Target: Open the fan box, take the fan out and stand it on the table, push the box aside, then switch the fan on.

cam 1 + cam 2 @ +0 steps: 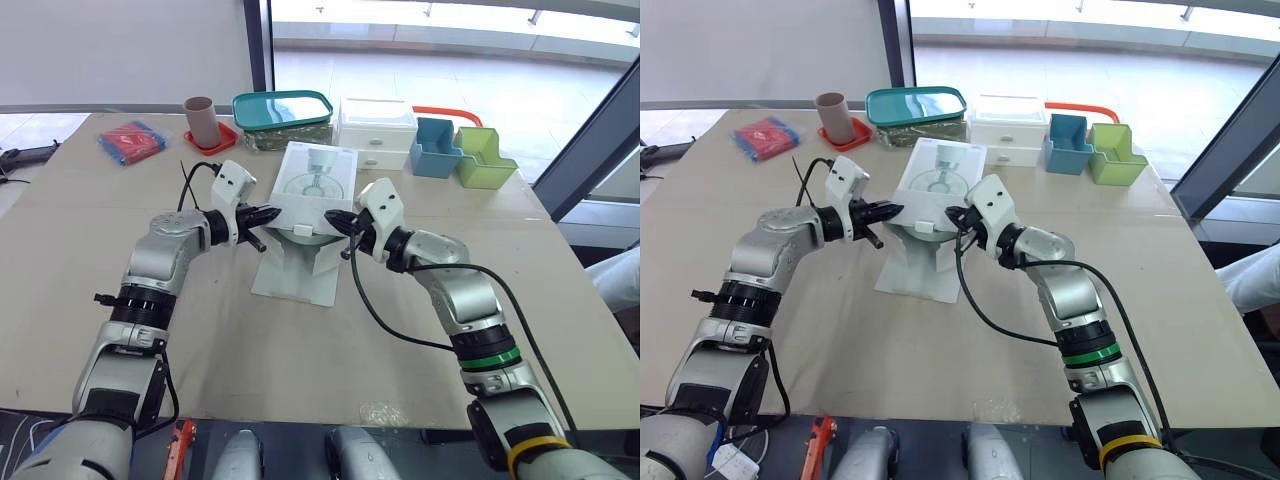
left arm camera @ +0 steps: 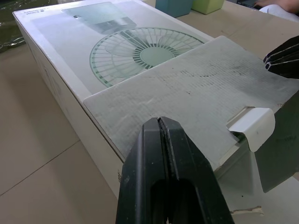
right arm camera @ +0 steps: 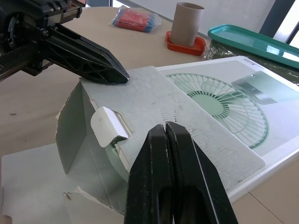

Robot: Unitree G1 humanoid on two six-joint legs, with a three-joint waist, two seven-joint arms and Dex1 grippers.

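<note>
- Left claw (image 1: 268, 213): pinched shut, empty, at the flap's (image 3: 187, 121) left corner.
- Fan box (image 1: 318, 180), mid-bench (image 1: 300, 360) toward the far edge: thin, floppy card, probably light. Grip the fan (image 3: 113, 154) inside by its rim.
- Right claw (image 1: 335, 222): closed, empty, over the flap.

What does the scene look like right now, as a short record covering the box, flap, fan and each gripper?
box: flat on the table, open end toward the robot
flap: folded back over the box top
fan: inside the box, partly visible at the opening
left gripper: shut, tip at the flap's left corner
right gripper: shut, by the flap's right edge
stage: box open, fan not yet out
</note>
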